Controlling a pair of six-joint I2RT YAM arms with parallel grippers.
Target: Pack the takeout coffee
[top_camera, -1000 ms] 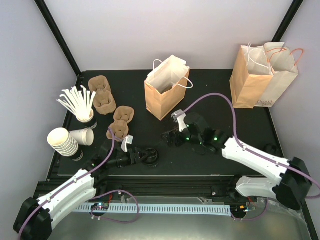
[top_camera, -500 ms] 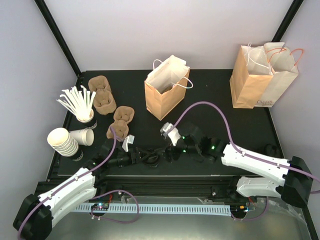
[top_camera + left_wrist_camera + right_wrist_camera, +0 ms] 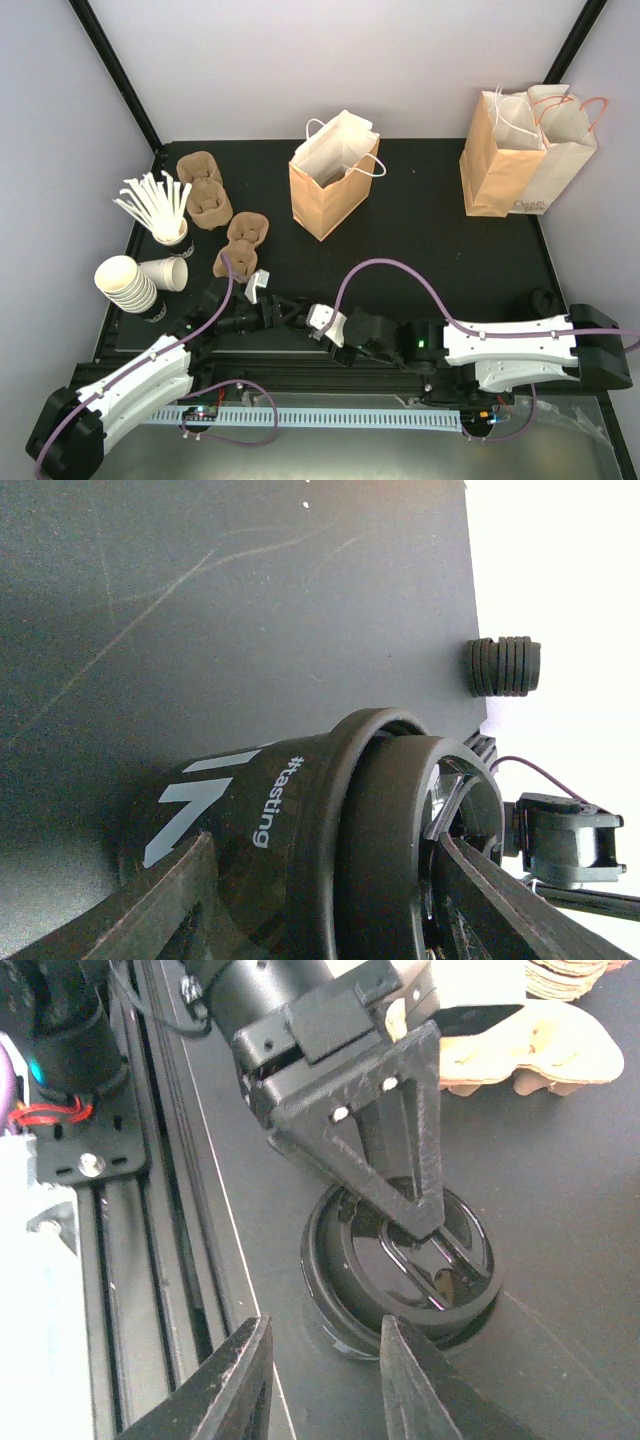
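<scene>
The takeout coffee stands near the table's front edge, its glossy black lid up. In the left wrist view the takeout coffee shows a dark band printed "#tasting". My left gripper is shut on it, with one finger along the body and the other across the lid. My left gripper reaches in from the left. My right gripper hovers just short of the cup on its near side, open with a narrow gap and nothing between its fingers. My right gripper hides part of the cup in the top view.
An open brown paper bag stands at the back centre and two more bags at the back right. Pulp carriers, a cup of stirrers and stacked white cups fill the left. The metal rail runs close by.
My right arm has swung left and toward the near edge, up to the cup, and its jaws have narrowed. The left gripper and the cup have stayed put.
</scene>
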